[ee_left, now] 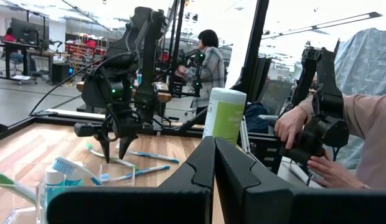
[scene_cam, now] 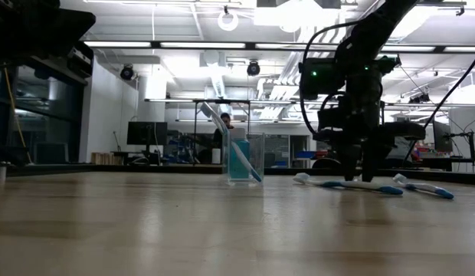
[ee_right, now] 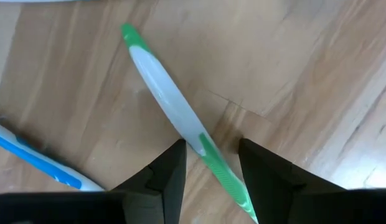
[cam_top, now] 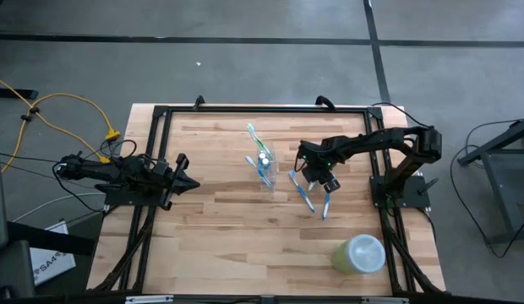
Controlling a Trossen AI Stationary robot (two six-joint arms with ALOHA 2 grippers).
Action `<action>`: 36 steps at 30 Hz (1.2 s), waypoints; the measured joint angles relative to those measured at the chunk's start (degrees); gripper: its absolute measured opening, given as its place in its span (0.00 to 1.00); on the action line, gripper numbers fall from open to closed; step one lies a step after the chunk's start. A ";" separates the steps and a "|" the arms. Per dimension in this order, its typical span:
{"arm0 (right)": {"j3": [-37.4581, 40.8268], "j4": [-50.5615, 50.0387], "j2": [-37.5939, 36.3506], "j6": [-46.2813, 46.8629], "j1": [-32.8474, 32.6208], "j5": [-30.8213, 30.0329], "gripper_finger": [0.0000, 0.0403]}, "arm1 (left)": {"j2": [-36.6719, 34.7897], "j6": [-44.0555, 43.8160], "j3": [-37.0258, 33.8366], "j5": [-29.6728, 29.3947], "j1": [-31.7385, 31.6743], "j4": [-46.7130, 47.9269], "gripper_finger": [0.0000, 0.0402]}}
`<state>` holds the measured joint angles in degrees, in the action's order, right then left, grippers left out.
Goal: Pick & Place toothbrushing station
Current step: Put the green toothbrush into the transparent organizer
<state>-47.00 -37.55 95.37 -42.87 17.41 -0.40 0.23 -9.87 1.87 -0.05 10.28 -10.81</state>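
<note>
Right gripper [ee_right: 208,168] straddles the green toothbrush [ee_right: 174,112] lying flat on the table [cam_top: 220,245], at 3 o'clock from the clear cup [cam_top: 264,169], fingers apart. Thin handle could easily squirt sideways when they pinch.

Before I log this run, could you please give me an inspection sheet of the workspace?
Surface: wooden table, bare planks.
Job's things: clear cup upright, holding two toothbrushes and two tubes; green toothbrush and two blue toothbrushes lying flat beside it.
Clutter: pale green container at the table's near right corner.
Grippers: right pincer open, straddling the green toothbrush; left pincer shut, waiting at the left edge.
Cables: yellow cable on the floor.
Surroundings: a person's hands on a handle; another person further back.
</note>
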 joint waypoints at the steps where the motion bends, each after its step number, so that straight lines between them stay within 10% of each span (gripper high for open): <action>1: 0.02 -0.12 0.00 0.41 0.00 -0.44 0.35 | 0.00 0.00 0.00 -0.01 0.00 0.00 0.01; 25: 0.15 -1.82 -2.01 -2.32 -0.44 -1.22 0.34 | 0.00 0.00 0.00 -0.02 0.00 0.04 0.01; 36: 0.22 -1.60 -2.05 -4.11 -0.48 0.51 0.12 | 0.00 0.00 0.00 -0.03 0.00 0.04 0.01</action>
<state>-46.78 -39.15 93.32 -46.98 16.93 0.12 0.23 -9.87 1.87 -0.08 10.28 -10.76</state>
